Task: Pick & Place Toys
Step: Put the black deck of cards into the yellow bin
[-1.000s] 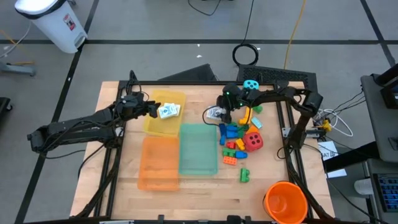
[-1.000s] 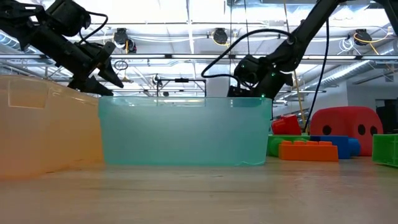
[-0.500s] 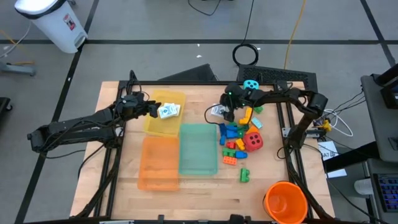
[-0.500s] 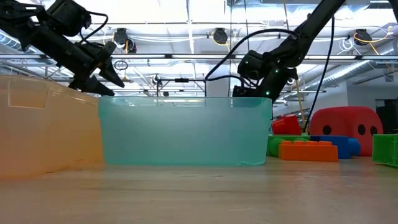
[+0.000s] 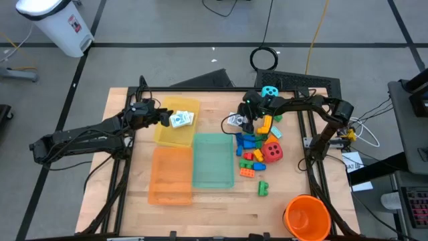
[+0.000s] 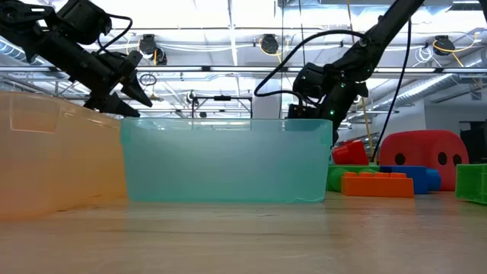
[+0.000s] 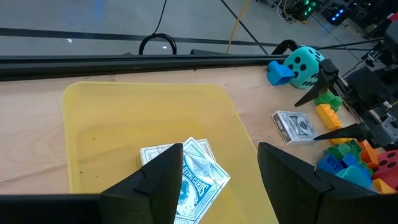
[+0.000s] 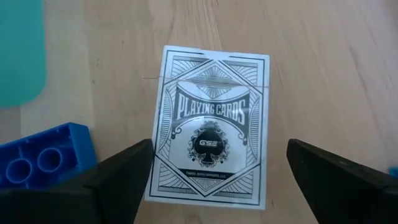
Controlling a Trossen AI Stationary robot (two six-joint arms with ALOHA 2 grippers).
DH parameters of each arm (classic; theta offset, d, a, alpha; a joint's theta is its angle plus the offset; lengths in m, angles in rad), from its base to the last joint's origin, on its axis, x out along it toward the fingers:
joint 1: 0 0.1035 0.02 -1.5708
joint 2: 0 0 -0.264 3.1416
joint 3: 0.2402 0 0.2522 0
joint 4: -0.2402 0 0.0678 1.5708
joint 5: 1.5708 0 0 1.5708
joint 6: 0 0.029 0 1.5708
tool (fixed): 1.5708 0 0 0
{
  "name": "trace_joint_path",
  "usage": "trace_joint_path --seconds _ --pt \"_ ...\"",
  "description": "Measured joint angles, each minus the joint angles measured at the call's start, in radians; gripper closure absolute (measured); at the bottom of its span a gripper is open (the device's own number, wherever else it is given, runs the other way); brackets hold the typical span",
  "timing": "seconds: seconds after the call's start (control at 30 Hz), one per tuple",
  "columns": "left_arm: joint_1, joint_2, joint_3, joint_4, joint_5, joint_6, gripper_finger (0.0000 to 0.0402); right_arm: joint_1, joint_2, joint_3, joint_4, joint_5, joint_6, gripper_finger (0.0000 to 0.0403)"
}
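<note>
White card pack [image 8: 211, 127] is lying flat on the bare wood, framed between the wide-spread fingers of the right gripper [image 5: 239, 123].

The right gripper is hovering over the pack, just beside the brick pile [image 5: 255, 146], not yet touching; the pick-up step is in hand. Next it likely needs to descend squarely and close across the pack's narrow sides. The left gripper [image 7: 217, 177] is waiting over the yellow tray [image 5: 175, 136], fingers partly apart and holding nothing, above cards [image 7: 186, 177] already lying inside.
</note>
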Motion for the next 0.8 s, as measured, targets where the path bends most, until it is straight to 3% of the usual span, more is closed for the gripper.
trace_joint_path --seconds 0.2,0.67,0.8 --pt "0.000 0.000 0.000 0.000 0.000 0.000 0.0188 0.002 0.009 -0.063 0.032 -0.041 0.007 0.0045" --pt "0.000 0.000 0.000 0.004 0.000 0.000 0.0188 0.002 0.006 -0.078 0.079 -0.054 -0.090 0.0045" --pt "0.000 0.000 0.000 0.004 0.000 0.000 0.0188 0.001 0.007 -0.078 0.082 -0.102 -0.101 0.0050"
